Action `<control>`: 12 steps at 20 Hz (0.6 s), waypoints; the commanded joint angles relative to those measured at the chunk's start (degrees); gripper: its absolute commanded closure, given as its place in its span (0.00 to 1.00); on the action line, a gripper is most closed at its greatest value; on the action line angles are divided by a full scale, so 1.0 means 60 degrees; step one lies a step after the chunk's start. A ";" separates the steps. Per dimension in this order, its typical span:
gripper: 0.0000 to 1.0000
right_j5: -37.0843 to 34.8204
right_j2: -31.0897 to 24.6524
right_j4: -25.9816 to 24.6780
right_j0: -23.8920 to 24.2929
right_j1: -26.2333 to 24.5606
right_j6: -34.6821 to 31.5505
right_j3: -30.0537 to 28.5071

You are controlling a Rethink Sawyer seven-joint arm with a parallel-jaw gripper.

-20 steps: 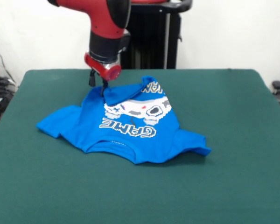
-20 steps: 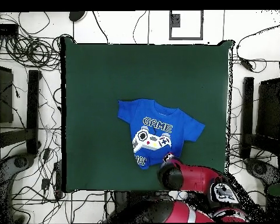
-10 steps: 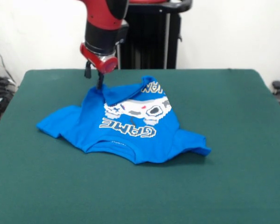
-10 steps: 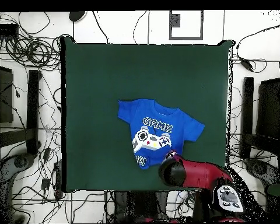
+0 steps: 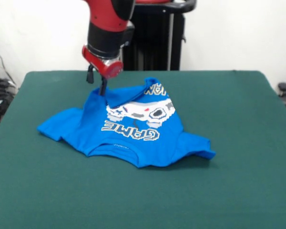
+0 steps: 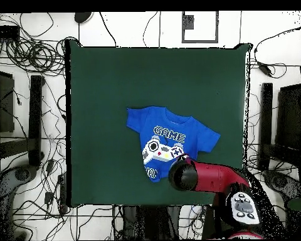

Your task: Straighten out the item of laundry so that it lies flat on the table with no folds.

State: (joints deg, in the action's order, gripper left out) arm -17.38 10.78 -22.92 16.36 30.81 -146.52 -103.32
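The item of laundry (image 5: pixel 133 131), a bright blue T-shirt with a game-controller print and "GAME" lettering, lies print-up near the middle of the table (image 5: pixel 229 119). Its hem at the far side is folded over onto the print, and both sleeves are rumpled. My gripper (image 5: pixel 97 83) hangs just above the shirt's far left corner, beside the folded hem. It is open, one fingertip close to the cloth, with nothing held. In the overhead view the shirt (image 6: pixel 168 138) lies on the table (image 6: pixel 115 81). The arm's wrist (image 6: pixel 184 174) covers the shirt's lower right corner and hides the gripper.
The dark green felt reaches well beyond the shirt on every side. Cables and stands (image 6: pixel 27 113) crowd the floor around the table. The black pedestal (image 5: pixel 155 38) rises behind the far edge.
Over the last second my gripper rose slightly and moved left along the shirt's far edge, then settled a little lower. The shirt has not moved.
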 commanded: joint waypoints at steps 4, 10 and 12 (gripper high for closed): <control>0.00 0.0562 -0.1049 0.0597 -0.0602 -0.1219 -0.0875 0.0966; 0.00 0.0733 -0.1003 0.0679 -0.0674 -0.1325 -0.0976 0.0972; 0.00 0.0710 -0.0968 0.0728 -0.0701 -0.1286 -0.0992 0.0934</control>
State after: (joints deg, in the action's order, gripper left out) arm -16.29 10.54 -22.08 14.48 26.71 -146.52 -100.47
